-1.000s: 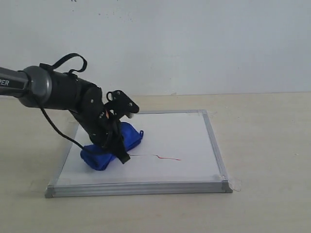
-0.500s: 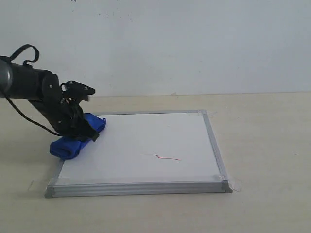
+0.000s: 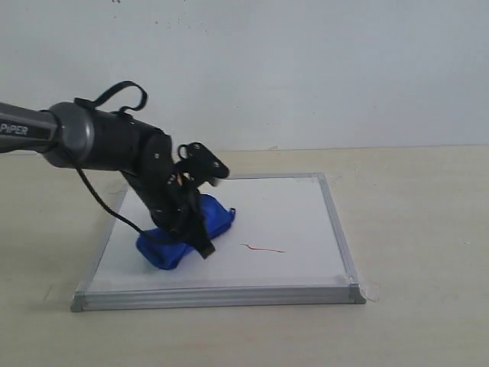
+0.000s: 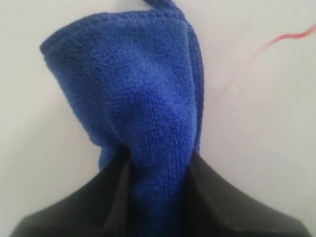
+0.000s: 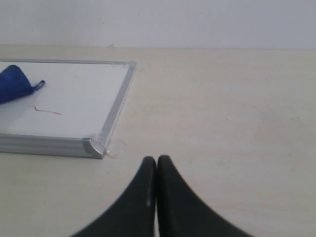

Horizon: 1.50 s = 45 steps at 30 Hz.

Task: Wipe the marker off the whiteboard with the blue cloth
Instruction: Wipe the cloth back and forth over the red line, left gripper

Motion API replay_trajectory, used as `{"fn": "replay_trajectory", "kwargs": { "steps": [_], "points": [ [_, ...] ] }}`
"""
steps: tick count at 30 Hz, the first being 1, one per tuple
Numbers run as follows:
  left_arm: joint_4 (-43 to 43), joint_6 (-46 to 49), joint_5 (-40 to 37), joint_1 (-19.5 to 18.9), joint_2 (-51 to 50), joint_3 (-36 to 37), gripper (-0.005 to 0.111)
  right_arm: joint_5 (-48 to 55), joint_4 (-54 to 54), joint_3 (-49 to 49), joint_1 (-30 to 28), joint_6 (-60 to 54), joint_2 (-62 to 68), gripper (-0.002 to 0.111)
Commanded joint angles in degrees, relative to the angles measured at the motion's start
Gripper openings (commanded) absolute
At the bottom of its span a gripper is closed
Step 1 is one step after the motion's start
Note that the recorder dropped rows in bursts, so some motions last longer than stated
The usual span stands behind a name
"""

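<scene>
The whiteboard (image 3: 267, 214) lies flat on the table, silver-framed. A short red marker line (image 3: 263, 248) remains right of its middle, also seen as the marker line (image 4: 256, 54) and marker line (image 5: 47, 111). The blue cloth (image 3: 183, 233) rests on the board's left half, its right end just left of the line. My left gripper (image 3: 191, 229) is shut on the blue cloth (image 4: 143, 113), pressing it to the board. My right gripper (image 5: 157, 160) is shut and holds nothing, over bare table beside the whiteboard's corner (image 5: 96, 145); it does not show in the exterior view.
The beige table (image 3: 420, 229) surrounds the board, with a pale wall behind. Clear tape (image 3: 370, 290) holds the board's near right corner. The left arm (image 3: 76, 138) reaches in from the left over the board's left edge.
The left gripper swung with the cloth off to the board's left edge, then came back right across the board. The red line's left part is gone; it is shorter now.
</scene>
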<state>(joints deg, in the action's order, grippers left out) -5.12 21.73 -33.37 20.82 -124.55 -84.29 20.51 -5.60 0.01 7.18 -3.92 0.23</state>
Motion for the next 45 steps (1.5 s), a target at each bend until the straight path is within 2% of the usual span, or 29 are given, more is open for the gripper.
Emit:
{"fn": "replay_trajectory", "kwargs": {
  "steps": [1,4,7,13,18,20,24,31,35,38,40,45],
  "points": [
    [3.8,0.4,-3.0,7.4,-1.9,1.3,0.004,-0.3,0.0,0.0,-0.3,0.1,-0.2,0.0],
    [2.9,0.6,-1.6,9.7,-1.9,1.3,0.004,-0.3,0.0,0.0,-0.3,0.1,-0.2,0.0],
    [-0.4,-4.2,-0.3,9.1,-1.9,0.7,0.004,-0.3,0.0,0.0,-0.3,0.1,-0.2,0.0],
    [-5.4,-16.9,-2.5,2.2,-1.9,-1.7,0.004,-0.3,0.0,0.0,-0.3,0.1,-0.2,0.0],
    [-7.7,-22.8,-6.2,-5.0,-1.9,-3.3,0.004,-0.3,0.0,0.0,-0.3,0.1,-0.2,0.0],
    [-6.6,-22.8,-7.6,-6.5,-1.9,-3.8,0.004,-0.3,0.0,0.0,-0.3,0.1,-0.2,0.0],
    [-2.7,-18.4,-7.8,-4.4,-1.9,-3.8,0.004,-0.3,0.0,0.0,-0.3,0.1,-0.2,0.0],
    [0.3,-18.1,-3.5,6.2,-1.9,-3.9,0.004,-0.3,0.0,0.0,-0.3,0.1,-0.2,0.0],
    [-0.2,-18.1,-2.7,10.3,-1.9,-3.9,0.004,-0.3,0.0,0.0,-0.3,0.1,-0.2,0.0],
    [-0.5,-18.1,-2.9,10.1,-1.9,-3.9,0.004,-0.3,0.0,0.0,-0.3,0.1,-0.2,0.0],
    [-2.5,-19.2,-3.4,8.6,-1.9,-3.9,0.004,-0.3,0.0,0.0,-0.3,0.1,-0.2,0.0],
    [-8.9,-25.6,-5.5,1.2,-1.9,-3.9,0.004,-0.3,0.0,0.0,-0.3,0.1,-0.2,0.0]
  ]
}}
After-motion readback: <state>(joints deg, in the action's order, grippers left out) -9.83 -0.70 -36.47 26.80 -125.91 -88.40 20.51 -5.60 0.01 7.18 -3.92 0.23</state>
